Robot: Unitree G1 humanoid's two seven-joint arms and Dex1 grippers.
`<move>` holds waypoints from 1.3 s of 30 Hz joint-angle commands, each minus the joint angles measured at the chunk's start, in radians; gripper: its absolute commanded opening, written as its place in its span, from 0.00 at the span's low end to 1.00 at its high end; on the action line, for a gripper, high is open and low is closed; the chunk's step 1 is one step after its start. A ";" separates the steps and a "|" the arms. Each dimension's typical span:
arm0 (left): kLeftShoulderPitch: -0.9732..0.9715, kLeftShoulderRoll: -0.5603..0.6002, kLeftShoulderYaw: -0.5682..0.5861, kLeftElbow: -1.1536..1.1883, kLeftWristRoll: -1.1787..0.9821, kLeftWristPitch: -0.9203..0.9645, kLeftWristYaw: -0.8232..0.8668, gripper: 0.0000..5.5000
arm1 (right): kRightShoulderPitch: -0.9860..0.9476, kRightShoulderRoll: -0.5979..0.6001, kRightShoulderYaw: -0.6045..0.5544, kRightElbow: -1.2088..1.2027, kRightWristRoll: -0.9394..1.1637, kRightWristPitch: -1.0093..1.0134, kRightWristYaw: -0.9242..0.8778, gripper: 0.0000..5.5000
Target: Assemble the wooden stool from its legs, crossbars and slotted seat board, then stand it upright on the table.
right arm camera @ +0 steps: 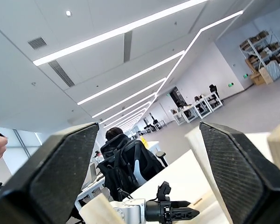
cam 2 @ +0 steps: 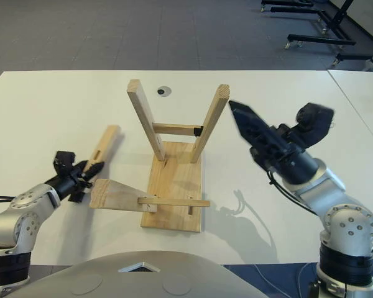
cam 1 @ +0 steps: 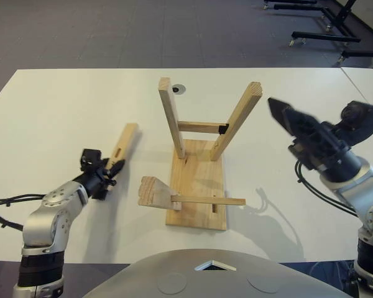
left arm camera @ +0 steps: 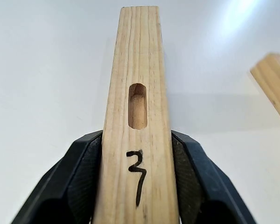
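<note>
1. Four legs: left upright leg, right upright leg, near upright leg, held leg.
2. Two crossbars: raised crossbar, near raised crossbar.
3. One slotted seat board.
4. Two grippers: left gripper, right gripper.
5. One round table grommet.

Two upright pale wooden legs blocked the flat slotted seat board's far end. A gripper could pass over the white table to its right

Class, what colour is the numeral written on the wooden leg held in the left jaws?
Black numeral on the pale leg; clearest in the left wrist view.
</note>
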 commanded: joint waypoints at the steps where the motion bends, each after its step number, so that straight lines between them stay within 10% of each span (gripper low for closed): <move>1: -0.102 0.041 0.161 -0.038 -0.114 -0.193 -0.142 0.37 | -0.116 -0.017 -0.038 0.059 0.040 -0.006 0.001 0.73; 10: -0.553 -0.036 0.007 -0.181 -0.714 -0.050 -0.314 0.37 | -0.380 0.112 0.143 0.088 -0.033 0.003 0.011 0.73; 23: -0.542 -0.035 -0.201 -0.098 -0.668 0.036 -0.485 0.37 | -0.579 0.343 0.307 0.200 -0.365 -0.079 0.163 0.73; 33: -0.534 -0.040 -0.218 -0.106 -0.631 0.024 -0.487 0.37 | -0.556 0.369 0.277 0.184 -0.333 -0.045 0.209 0.39; 39: -0.524 -0.040 -0.225 -0.095 -0.610 0.010 -0.520 0.44 | -0.550 0.375 0.266 0.165 -0.382 -0.087 0.264 0.38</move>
